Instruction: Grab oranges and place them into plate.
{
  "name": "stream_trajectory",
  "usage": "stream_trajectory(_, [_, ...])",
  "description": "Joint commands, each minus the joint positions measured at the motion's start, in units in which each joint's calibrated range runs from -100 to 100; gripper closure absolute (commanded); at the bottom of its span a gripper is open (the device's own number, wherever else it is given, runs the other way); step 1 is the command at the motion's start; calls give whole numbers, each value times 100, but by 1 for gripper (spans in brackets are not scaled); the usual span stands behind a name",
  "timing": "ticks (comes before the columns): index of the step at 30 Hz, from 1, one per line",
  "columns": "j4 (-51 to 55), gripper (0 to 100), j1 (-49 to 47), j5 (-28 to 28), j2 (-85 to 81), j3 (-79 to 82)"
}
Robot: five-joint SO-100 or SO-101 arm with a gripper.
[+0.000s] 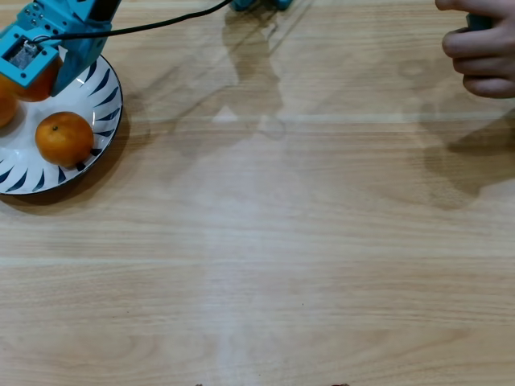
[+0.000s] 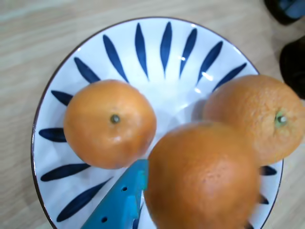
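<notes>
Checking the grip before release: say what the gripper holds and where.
An orange, over the plate; one blue finger lies against its left side in the wrist view. The other finger is hidden.

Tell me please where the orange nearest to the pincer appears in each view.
Overhead view: the nearest orange sits at the upper left, mostly hidden under the blue pincer.
Wrist view: it fills the lower centre, beside a blue finger.
Shared landmark: the plate with blue strokes.
</notes>
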Motion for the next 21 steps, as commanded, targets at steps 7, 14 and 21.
stream_trajectory(7, [-121,44,-59,7,-139,-102])
stream_trajectory(14, [-113,44,-841,33,-730,-102])
stream_trajectory(21, [-104,58,-2325,39,-1440,188])
